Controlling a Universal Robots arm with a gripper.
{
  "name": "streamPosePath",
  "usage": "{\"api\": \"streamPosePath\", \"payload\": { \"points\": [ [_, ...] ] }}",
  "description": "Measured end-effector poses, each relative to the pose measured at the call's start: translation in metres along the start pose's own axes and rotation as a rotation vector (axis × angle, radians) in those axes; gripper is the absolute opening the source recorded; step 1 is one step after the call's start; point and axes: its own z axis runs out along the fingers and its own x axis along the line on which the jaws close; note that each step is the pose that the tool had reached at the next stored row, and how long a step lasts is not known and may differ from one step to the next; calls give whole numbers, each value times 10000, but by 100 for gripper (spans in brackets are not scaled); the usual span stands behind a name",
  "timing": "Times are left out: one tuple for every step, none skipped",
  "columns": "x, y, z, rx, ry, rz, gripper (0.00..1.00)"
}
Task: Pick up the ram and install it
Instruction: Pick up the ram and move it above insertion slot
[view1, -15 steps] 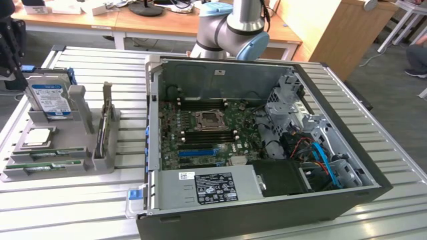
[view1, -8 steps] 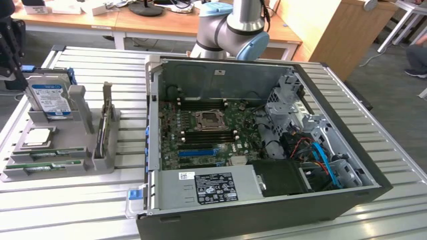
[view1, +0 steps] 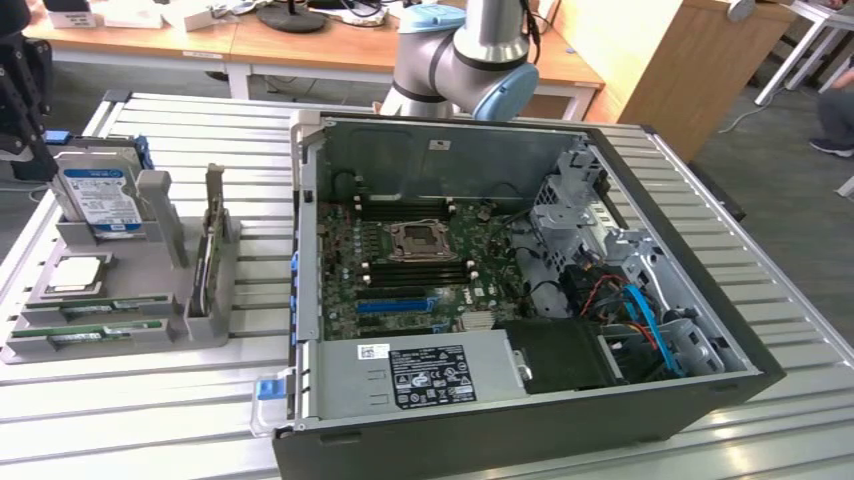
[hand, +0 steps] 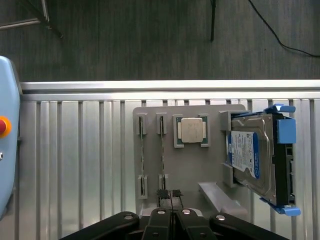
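In the exterior view the ram lies as two green sticks in the front slots of the grey holder. The holder stands on the counter, at the exterior view's left of the open computer case.

In the wrist view the claw hangs above this holder with its fingers pressed together and nothing between them. Both sticks stand on edge just ahead of its tips, and one is almost in line with the claw. The processor is beyond them and to one side, and the hard drive is well apart.

For a good grasp, I think the fingers must part first. Then they should close on the flat faces of one stick only, near its middle, and lift it straight out of the end clips.
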Motion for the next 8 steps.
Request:
{"api": "streamPosePath", "payload": {
  "points": [
    [0,0,0,1,0,0,10],
    [0,0,0,8,0,0,10],
    [0,0,0,15,0,0,10],
    [0,0,0,21,-1,0,10],
    [0,0,0,22,0,0,10],
    [0,0,0,22,-1,-1,10],
    [0,0,0,22,-1,-1,10],
    [0,0,0,22,-1,0,10]
  ]
}}
